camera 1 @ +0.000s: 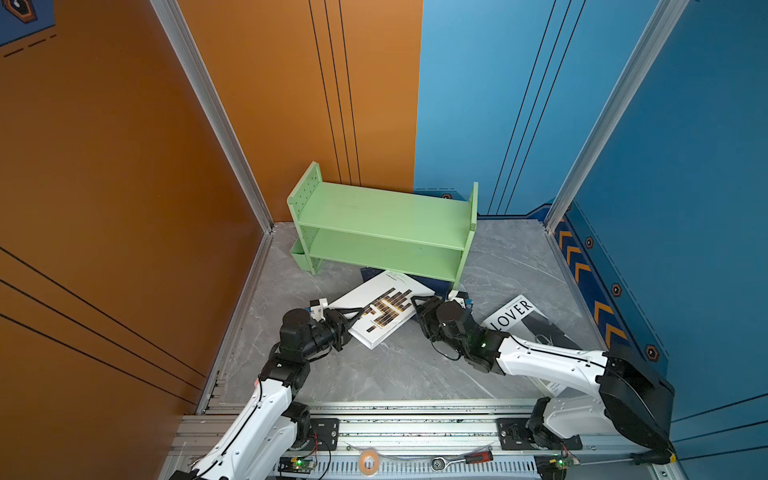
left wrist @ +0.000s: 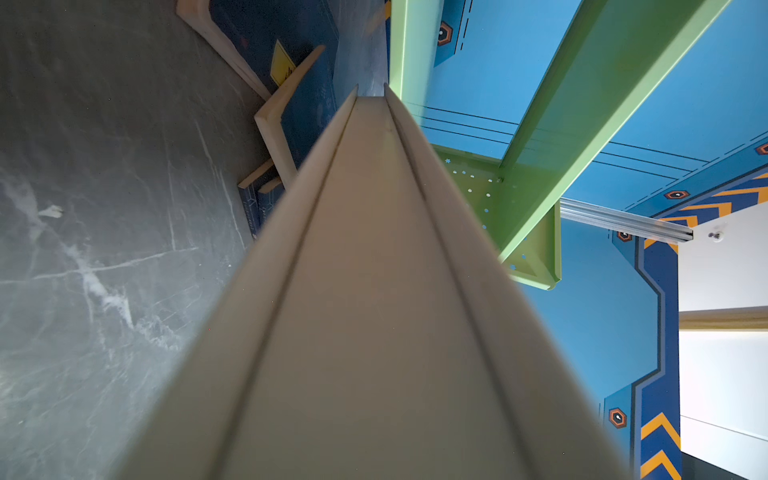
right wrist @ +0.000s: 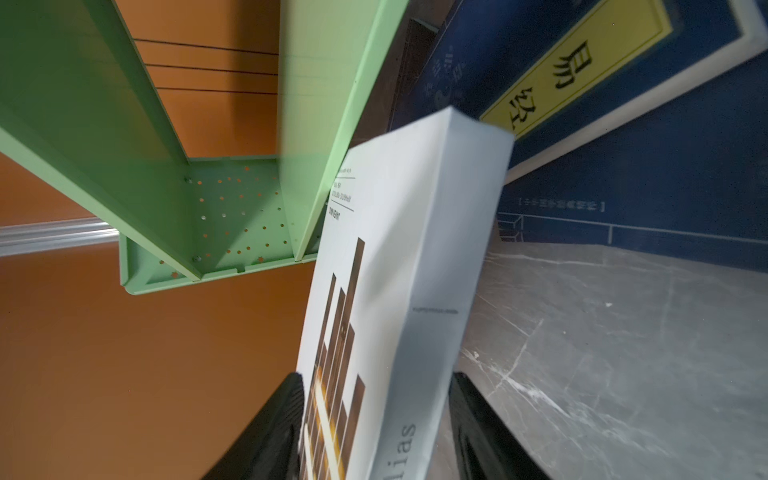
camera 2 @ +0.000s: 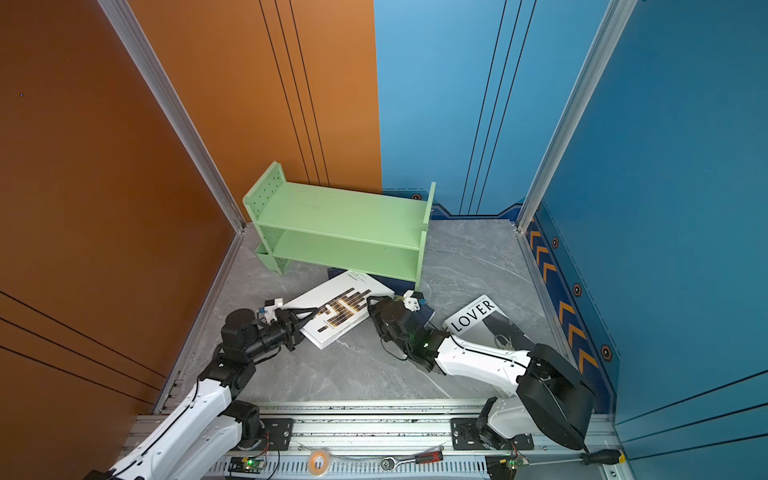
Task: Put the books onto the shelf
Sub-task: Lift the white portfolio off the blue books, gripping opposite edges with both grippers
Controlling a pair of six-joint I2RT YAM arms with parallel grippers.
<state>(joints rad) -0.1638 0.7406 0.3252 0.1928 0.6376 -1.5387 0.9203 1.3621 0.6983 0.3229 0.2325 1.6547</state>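
Overhead, a grey marble-look table point(camera 1: 395, 374) fills the floor of a booth with orange and blue walls. At its back stands a light green shelf point(camera 1: 382, 212) with two tiers and peg-holed side panels.

Just in front of the shelf is a thick white book point(camera 1: 365, 291) with a black and gold block pattern, turned at an angle, its far corner close to the shelf's lower board. To the right, a white book lettered LOVER point(camera 1: 515, 316) lies flat on the table, partly under the right arm. Navy books point(right wrist: 665, 187) with yellow labels lie on the table beneath and behind the patterned book.

The left gripper point(camera 1: 363, 311) is clamped on the patterned book's left edge, one finger across the cover. The right gripper point(right wrist: 376, 415) straddles the book's opposite end with its jaws spread, a gap showing beside the spine.
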